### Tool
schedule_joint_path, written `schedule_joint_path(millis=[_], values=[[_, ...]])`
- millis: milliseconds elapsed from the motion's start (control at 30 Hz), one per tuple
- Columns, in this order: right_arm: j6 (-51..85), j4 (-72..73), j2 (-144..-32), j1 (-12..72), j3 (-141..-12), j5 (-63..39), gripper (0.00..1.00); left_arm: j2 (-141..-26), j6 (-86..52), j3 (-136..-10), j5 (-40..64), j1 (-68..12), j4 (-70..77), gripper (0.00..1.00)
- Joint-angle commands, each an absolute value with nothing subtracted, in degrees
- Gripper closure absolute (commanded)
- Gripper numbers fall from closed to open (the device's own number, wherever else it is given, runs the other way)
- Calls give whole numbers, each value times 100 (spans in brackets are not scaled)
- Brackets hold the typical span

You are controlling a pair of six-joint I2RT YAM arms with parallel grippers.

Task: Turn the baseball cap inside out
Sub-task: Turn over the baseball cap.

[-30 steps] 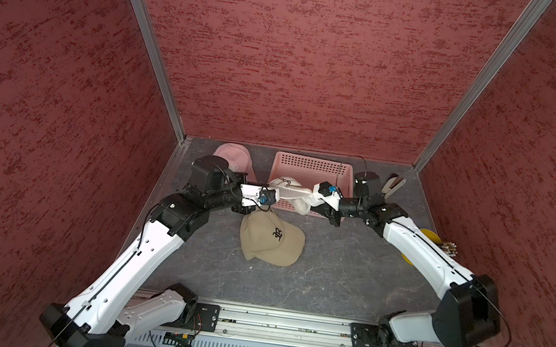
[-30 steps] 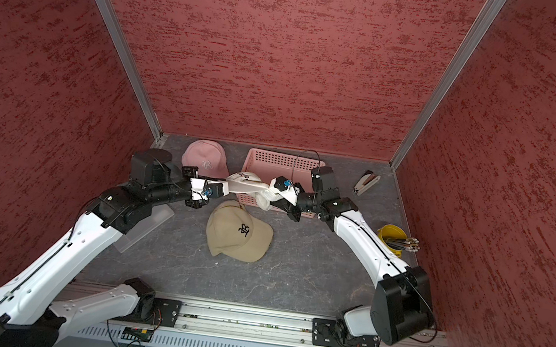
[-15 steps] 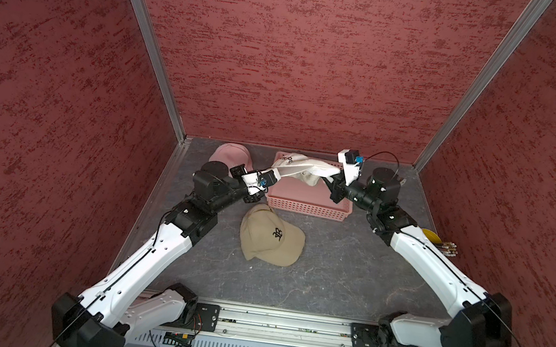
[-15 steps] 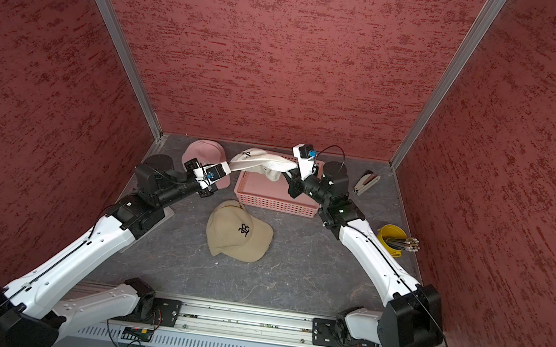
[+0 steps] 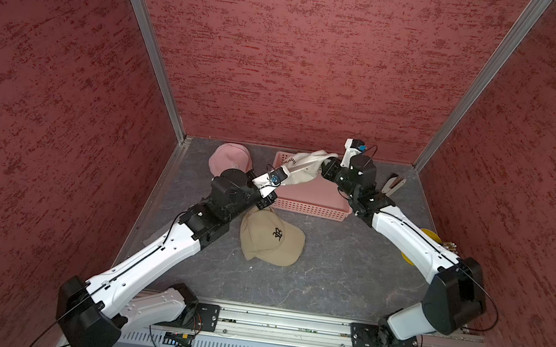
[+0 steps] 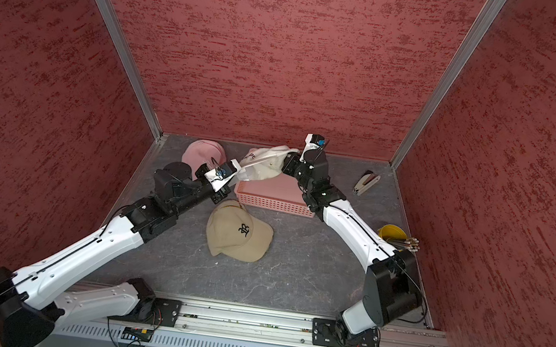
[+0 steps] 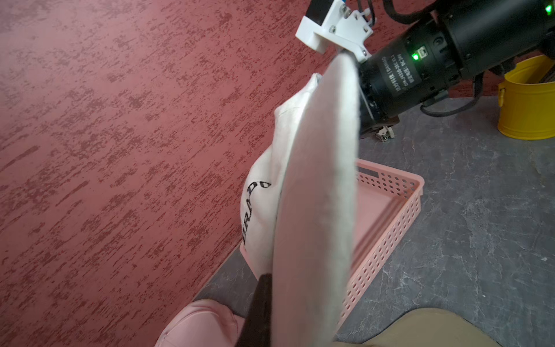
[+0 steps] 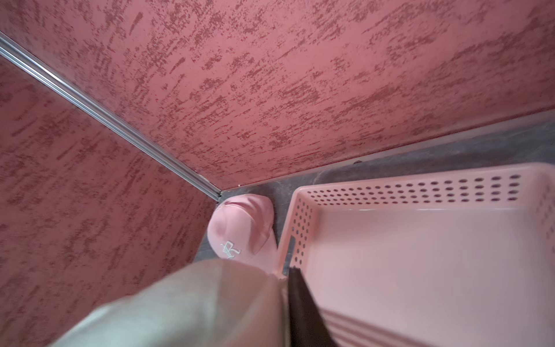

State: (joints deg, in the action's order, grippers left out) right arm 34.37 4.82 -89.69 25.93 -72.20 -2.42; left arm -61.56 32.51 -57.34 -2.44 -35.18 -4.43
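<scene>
White lettered cap hangs stretched over pink basket, apparently crumpled.

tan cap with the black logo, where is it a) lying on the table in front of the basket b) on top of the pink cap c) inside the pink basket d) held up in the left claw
a: the tan cap lies on the grey table just in front of the pink basket, while the white cap is the one held up in the air.
</scene>
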Motion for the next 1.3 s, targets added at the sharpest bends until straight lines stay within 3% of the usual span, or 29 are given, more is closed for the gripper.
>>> schedule_joint_path(millis=[0,100,233,400,500,733,867,1000,1133,1267], values=[[2694,874,-9051,2383,-7519,-1704,63,-6075,2603,-6292,-808,-3340,-399,100],[2343,475,-9070,2371,-7611,-2527,54,-6253,2452,-6515,-847,-3265,-517,100],[1883,588,-8836,2310,-7217,-3146,42,-6257,2482,-6596,-80,-3270,-673,100],[1201,1110,-8397,1796,-6469,-4475,37,-6090,2594,-6886,1145,-2860,-1547,100],[442,1139,-8145,1417,-6030,-5105,37,-5947,2489,-7011,2723,-2076,-2004,100],[-881,1294,-8033,942,-5440,-6525,38,-6289,3043,-7334,7552,-218,-2647,100],[-1187,836,-8153,949,-5719,-6874,38,-6515,3584,-7585,8161,-243,-3162,100],[-774,724,-8012,994,-5894,-5768,39,-6600,4549,-7919,7221,-823,-4108,100],[-195,-503,-7964,955,-6634,-3114,37,-6599,5844,-7978,4422,-2139,-4879,100],[175,-1694,-8145,951,-7467,-1614,39,-6391,6623,-7106,1882,-3206,-3826,100]])
